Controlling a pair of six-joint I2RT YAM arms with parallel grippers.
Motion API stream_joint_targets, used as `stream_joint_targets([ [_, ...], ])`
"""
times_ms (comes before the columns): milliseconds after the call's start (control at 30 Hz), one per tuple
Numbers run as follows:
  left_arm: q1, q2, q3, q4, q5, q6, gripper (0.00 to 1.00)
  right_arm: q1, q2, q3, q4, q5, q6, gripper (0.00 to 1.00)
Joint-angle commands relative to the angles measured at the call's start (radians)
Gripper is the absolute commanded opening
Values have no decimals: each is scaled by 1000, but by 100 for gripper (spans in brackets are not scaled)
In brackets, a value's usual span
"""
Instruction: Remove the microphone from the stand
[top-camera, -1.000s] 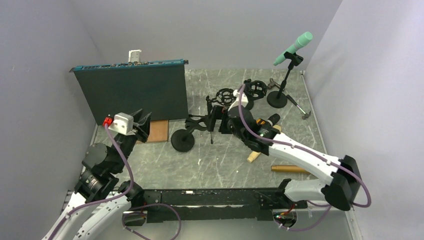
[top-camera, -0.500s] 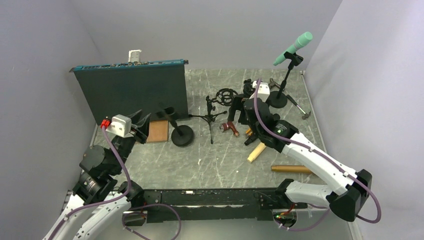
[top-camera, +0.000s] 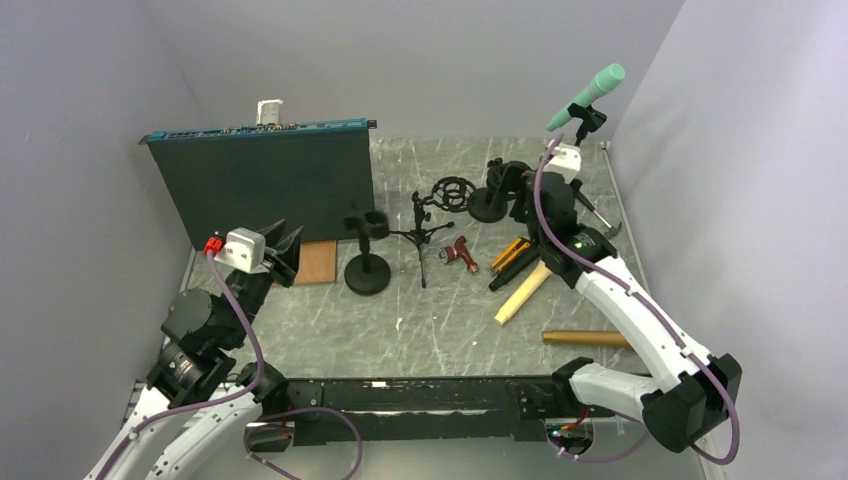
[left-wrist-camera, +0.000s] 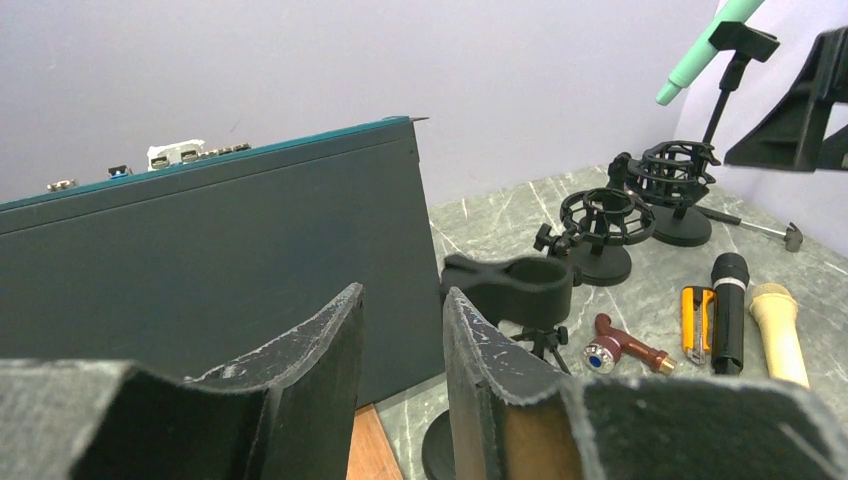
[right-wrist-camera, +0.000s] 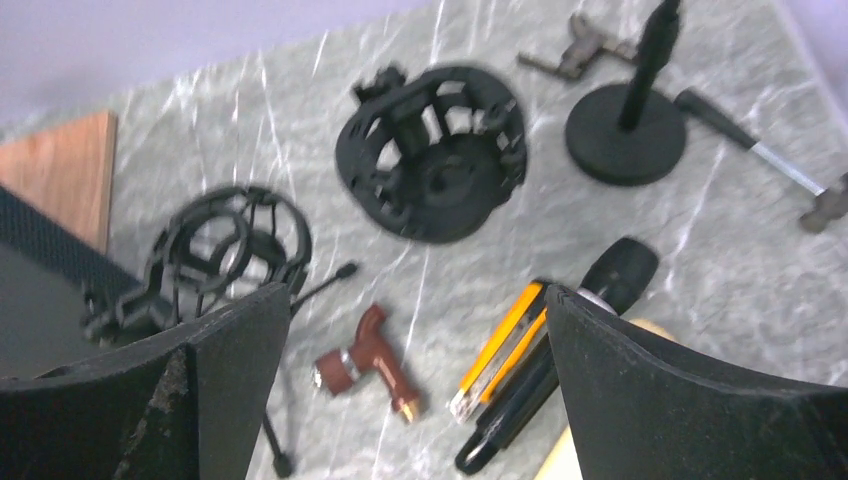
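Mint-green tapered microphone (top-camera: 590, 95) sits clipped in the thin black round-based stand (top-camera: 590, 118) at the table's 1 o'clock corner. Its long axis slants, head high toward 1 o'clock, tail toward 7. The right arm (top-camera: 620, 290) is much the nearer, wrist just beside the stand.

Left wrist view: left gripper (left-wrist-camera: 400, 295) narrowly parted, empty; microphone well apart at 1 o'clock.

Right wrist view: right gripper (right-wrist-camera: 415, 295) spread wide, empty. The stand's base is at 1 o'clock, the microphone above frame. Next reach probably goes upward.
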Motion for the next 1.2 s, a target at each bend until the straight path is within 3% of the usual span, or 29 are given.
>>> stream_joint_targets([
  [0,-4,15,37,7,11,-14,39,-133,-53,7,162,27,-101,100],
  [233,-6,16,38,5,4,-8,39,-332,44,46,389,17,-187,100],
  [433,-5,10,37,6,-5,-3,39,-495,184,49,566,-100,-161,99],
  [667,-16,18,35,8,-12,1,40,-503,356,-120,1021,-120,-208,98],
  [767,-17,28,34,8,-16,5,40,-503,449,-127,1126,-130,-262,95],
  [933,-20,44,32,11,-25,8,40,-503,599,-29,1135,-84,-328,67],
  [1100,-20,62,30,13,-25,8,40,-527,701,55,1165,-67,-387,54],
  [1167,-19,67,30,14,-25,9,40,-535,724,84,1151,-64,-384,37],
])
